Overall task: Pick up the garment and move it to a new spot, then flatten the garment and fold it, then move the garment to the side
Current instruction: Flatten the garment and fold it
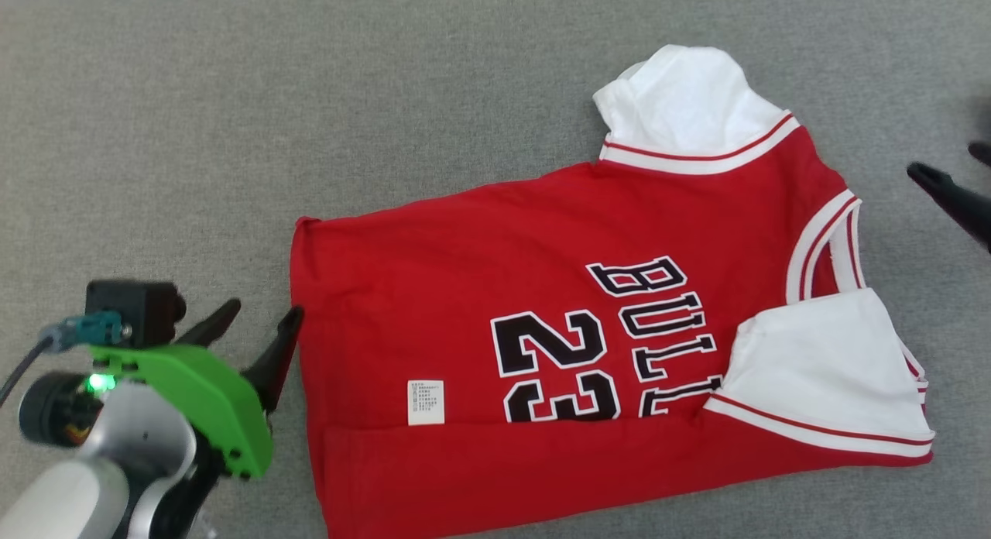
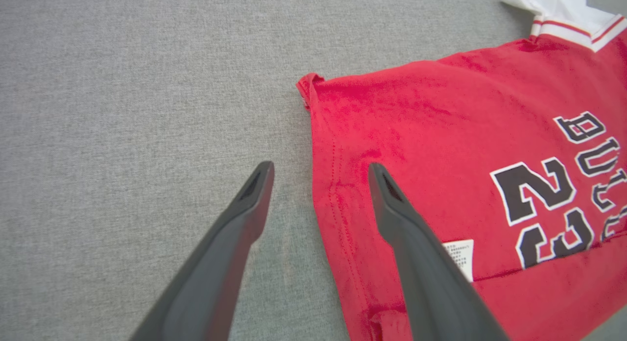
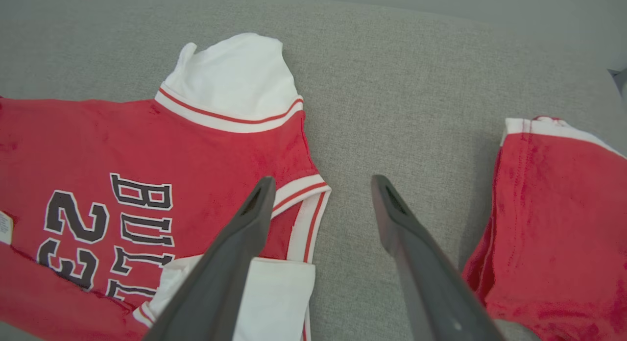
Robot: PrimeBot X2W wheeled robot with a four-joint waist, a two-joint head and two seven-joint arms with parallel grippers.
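The soft red knit jersey (image 1: 464, 268) with white sleeves (image 1: 689, 97) and black lettering (image 1: 557, 345) lies part-folded right of centre on the grey woven surface (image 1: 193, 121), hem (image 1: 296, 245) left, collar (image 1: 832, 245) right. The left pincer (image 1: 259, 322) stands wide at the hem edge, and the right pincer (image 1: 943, 159) stands wide just beyond the collar; both hold nothing. Light and limp, the jersey would likely sag open if lifted; pinching all layers at both ends looks safest.

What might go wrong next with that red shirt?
The open left gripper straddles the hem of the jersey; closing there might bunch it. The folded-in white sleeve may flop out when the jersey is moved. The open right gripper hangs near a second red garment and might snag it.
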